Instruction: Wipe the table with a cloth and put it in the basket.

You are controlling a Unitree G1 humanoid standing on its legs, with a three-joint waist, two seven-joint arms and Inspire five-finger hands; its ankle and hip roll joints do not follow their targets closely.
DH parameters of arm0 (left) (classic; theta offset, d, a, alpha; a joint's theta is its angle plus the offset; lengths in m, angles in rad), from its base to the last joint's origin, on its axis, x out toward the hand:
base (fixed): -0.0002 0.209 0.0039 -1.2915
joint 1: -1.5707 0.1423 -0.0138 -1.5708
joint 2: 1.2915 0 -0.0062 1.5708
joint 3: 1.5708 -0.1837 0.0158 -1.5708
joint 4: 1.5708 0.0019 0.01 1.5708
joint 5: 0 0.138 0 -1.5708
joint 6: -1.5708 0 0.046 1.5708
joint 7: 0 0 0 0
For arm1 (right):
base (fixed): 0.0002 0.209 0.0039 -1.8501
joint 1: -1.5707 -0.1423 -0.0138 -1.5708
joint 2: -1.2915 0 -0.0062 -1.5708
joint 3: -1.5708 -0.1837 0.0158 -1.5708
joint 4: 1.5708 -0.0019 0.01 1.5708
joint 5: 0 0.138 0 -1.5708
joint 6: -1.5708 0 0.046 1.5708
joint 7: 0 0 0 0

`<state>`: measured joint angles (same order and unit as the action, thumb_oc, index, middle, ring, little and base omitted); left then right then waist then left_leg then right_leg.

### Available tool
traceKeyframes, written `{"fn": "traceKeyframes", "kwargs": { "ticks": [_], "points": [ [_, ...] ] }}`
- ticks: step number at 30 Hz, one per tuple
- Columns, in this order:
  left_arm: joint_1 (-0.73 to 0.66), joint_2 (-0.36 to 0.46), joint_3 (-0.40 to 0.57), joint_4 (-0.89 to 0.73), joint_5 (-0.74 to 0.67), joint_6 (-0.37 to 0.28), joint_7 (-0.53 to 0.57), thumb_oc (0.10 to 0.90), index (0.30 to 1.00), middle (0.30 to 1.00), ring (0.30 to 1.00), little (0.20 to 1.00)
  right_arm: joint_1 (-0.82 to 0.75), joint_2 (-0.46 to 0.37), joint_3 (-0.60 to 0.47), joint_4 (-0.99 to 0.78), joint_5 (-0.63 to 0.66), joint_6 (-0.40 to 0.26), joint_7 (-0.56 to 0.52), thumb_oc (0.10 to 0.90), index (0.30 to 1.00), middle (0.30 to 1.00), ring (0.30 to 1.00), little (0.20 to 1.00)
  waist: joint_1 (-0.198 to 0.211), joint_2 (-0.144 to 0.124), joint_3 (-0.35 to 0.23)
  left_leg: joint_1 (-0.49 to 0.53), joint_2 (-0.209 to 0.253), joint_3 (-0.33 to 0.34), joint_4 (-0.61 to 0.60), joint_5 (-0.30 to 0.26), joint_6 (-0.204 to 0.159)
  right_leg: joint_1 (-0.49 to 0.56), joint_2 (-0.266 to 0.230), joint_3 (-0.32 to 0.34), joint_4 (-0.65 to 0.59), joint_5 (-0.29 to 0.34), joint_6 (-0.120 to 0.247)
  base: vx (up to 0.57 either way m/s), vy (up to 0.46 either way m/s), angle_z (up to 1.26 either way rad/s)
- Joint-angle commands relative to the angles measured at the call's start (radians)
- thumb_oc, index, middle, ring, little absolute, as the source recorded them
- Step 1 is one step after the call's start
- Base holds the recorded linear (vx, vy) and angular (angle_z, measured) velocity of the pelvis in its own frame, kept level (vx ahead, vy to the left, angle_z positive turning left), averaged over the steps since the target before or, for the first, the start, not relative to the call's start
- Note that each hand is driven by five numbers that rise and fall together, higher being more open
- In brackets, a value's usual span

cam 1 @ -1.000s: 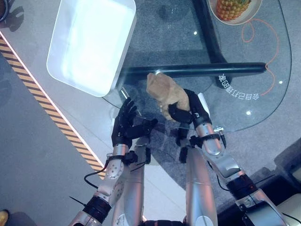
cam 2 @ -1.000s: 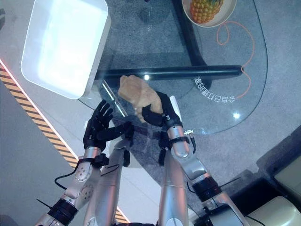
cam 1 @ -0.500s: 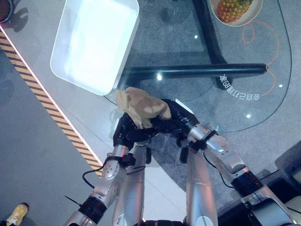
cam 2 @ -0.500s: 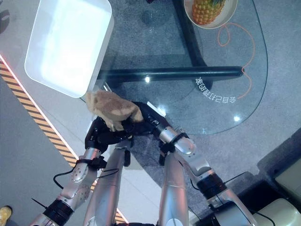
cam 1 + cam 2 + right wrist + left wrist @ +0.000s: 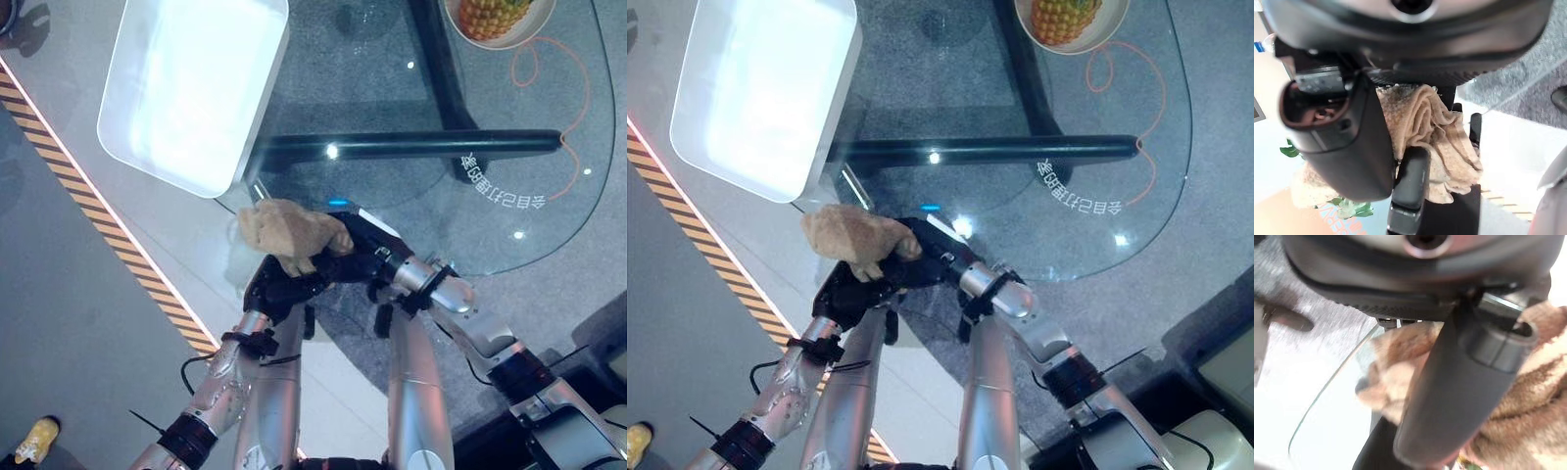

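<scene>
Basket left of table, pineapple far right.

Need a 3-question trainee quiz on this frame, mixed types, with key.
1. True or false: the cloth already lies in the white basket.
2. Which hand has the cloth between its fingers? A) right hand B) neither C) a person's hand
3. Fill in: the bowl with the pineapple stands on the far side of the glass ____.

Key: 1 false, it is held at the table's near edge, beside the basket. 2 A; the left hand sits just beneath it. 3 table.
</scene>
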<state>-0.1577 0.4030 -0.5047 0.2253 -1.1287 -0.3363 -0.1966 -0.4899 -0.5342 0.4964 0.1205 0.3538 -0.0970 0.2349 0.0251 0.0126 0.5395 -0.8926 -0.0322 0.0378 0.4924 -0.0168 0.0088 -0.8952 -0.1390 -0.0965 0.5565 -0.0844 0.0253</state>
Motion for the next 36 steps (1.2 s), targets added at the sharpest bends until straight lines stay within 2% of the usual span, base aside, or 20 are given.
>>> {"fn": "traceKeyframes", "kwargs": {
  "ticks": [1,5,9,10,11,12,13,15,16,20,30,33,36],
  "points": [
    [0.006,-0.016,0.017,-0.219,-0.044,-0.051,-0.135,0.800,0.900,0.900,0.900,0.900,0.047,-0.058,0.058,-0.068,-0.039,-0.067,-0.037,0.100,0.300,0.300,0.300,0.200,0.002,0.043,-0.019,0.031,-0.013,0.027,0.014,-0.063,0.062,0.013,0.056,-0.007,-0.041,0.068,-0.005,0.00,0.000,0.00],
    [0.006,-0.006,0.027,-0.206,-0.036,-0.034,-0.099,0.800,0.900,0.900,0.900,0.900,0.056,-0.064,0.040,-0.070,-0.052,-0.056,-0.033,0.100,0.300,0.300,0.300,0.200,-0.001,0.040,-0.019,0.032,-0.015,0.025,0.015,-0.063,0.061,0.013,0.059,-0.004,-0.039,0.069,-0.003,0.00,0.000,0.00],
    [0.017,-0.003,0.050,-0.191,-0.032,-0.028,-0.106,0.800,0.900,0.900,0.900,0.900,0.064,-0.081,0.044,-0.069,-0.162,0.016,-0.033,0.100,0.300,0.300,0.300,0.200,-0.002,0.039,-0.019,0.027,-0.013,0.027,0.016,-0.061,0.058,0.011,0.059,-0.005,-0.042,0.069,-0.004,0.00,0.000,0.00],
    [0.018,-0.002,0.051,-0.187,-0.041,-0.032,-0.113,0.756,0.862,0.862,0.862,0.856,0.066,-0.087,0.047,-0.066,-0.190,0.030,-0.037,0.100,0.300,0.300,0.300,0.200,-0.002,0.039,-0.019,0.025,-0.012,0.027,0.016,-0.061,0.057,0.010,0.059,-0.006,-0.042,0.069,-0.005,0.00,0.000,0.00],
    [0.022,-0.002,0.054,-0.183,-0.044,-0.034,-0.122,0.504,0.646,0.646,0.646,0.604,0.069,-0.096,0.052,-0.061,-0.208,0.042,-0.046,0.100,0.300,0.300,0.300,0.200,-0.001,0.039,-0.019,0.026,-0.012,0.027,0.015,-0.061,0.057,0.010,0.057,-0.007,-0.041,0.069,-0.005,0.00,0.000,0.00],
    [0.026,-0.002,0.056,-0.183,-0.042,-0.037,-0.124,0.383,0.542,0.542,0.542,0.483,0.072,-0.106,0.057,-0.050,-0.234,0.062,-0.058,0.100,0.300,0.300,0.300,0.200,-0.001,0.038,-0.019,0.027,-0.011,0.026,0.013,-0.061,0.058,0.011,0.057,-0.008,-0.042,0.068,-0.005,0.00,0.000,0.00],
    [0.027,-0.001,0.055,-0.188,-0.043,-0.038,-0.120,0.388,0.547,0.547,0.547,0.488,0.074,-0.110,0.056,-0.046,-0.252,0.071,-0.067,0.100,0.300,0.300,0.300,0.200,-0.001,0.037,-0.019,0.027,-0.011,0.026,0.011,-0.060,0.058,0.011,0.056,-0.008,-0.043,0.068,-0.005,0.00,0.000,0.00],
    [0.028,-0.001,0.056,-0.191,-0.044,-0.035,-0.117,0.487,0.632,0.632,0.632,0.587,0.074,-0.118,0.057,-0.042,-0.269,0.094,-0.095,0.100,0.300,0.300,0.300,0.200,-0.001,0.036,-0.019,0.026,-0.011,0.025,0.009,-0.059,0.059,0.010,0.056,-0.008,-0.044,0.069,-0.005,0.00,0.000,0.00],
    [0.030,0.001,0.060,-0.191,-0.049,-0.028,-0.120,0.800,0.900,0.900,0.900,0.900,0.076,-0.123,0.055,-0.035,-0.265,0.101,-0.113,0.100,0.300,0.300,0.300,0.200,-0.001,0.034,-0.019,0.027,-0.010,0.025,0.007,-0.058,0.059,0.011,0.057,-0.009,-0.046,0.070,-0.005,0.00,0.000,0.00],
    [0.036,0.000,0.066,-0.195,-0.043,-0.012,-0.116,0.800,0.900,0.900,0.900,0.900,0.081,-0.123,0.032,-0.029,-0.242,0.102,-0.171,0.100,0.300,0.300,0.300,0.200,-0.001,0.033,-0.019,0.029,-0.010,0.025,0.005,-0.059,0.061,0.013,0.057,-0.011,-0.045,0.070,-0.005,0.00,0.000,0.00],
    [0.053,-0.014,0.091,-0.157,-0.011,0.033,-0.121,0.800,0.900,0.900,0.900,0.900,0.131,-0.063,-0.113,-0.042,-0.020,-0.116,-0.235,0.100,0.300,0.300,0.300,0.200,-0.013,0.034,-0.019,0.043,-0.008,0.028,0.010,-0.073,0.066,0.020,0.061,0.000,-0.037,0.065,0.001,0.00,0.000,0.00],
    [0.062,-0.027,0.091,-0.144,-0.005,0.032,-0.128,0.800,0.900,0.900,0.900,0.900,0.150,-0.029,-0.144,-0.057,0.016,-0.159,-0.226,0.100,0.300,0.300,0.300,0.200,-0.018,0.035,-0.019,0.041,-0.007,0.029,0.012,-0.076,0.067,0.016,0.064,0.006,-0.035,0.064,0.001,0.00,0.000,0.00],
    [0.064,-0.039,0.099,-0.123,-0.013,0.030,-0.142,0.800,0.900,0.900,0.900,0.900,0.160,-0.002,-0.163,-0.057,0.014,-0.166,-0.206,0.100,0.300,0.300,0.300,0.200,-0.022,0.036,-0.019,0.041,-0.006,0.031,0.013,-0.079,0.068,0.014,0.065,0.010,-0.032,0.063,0.002,0.00,0.011,-0.02]
  ]
}}
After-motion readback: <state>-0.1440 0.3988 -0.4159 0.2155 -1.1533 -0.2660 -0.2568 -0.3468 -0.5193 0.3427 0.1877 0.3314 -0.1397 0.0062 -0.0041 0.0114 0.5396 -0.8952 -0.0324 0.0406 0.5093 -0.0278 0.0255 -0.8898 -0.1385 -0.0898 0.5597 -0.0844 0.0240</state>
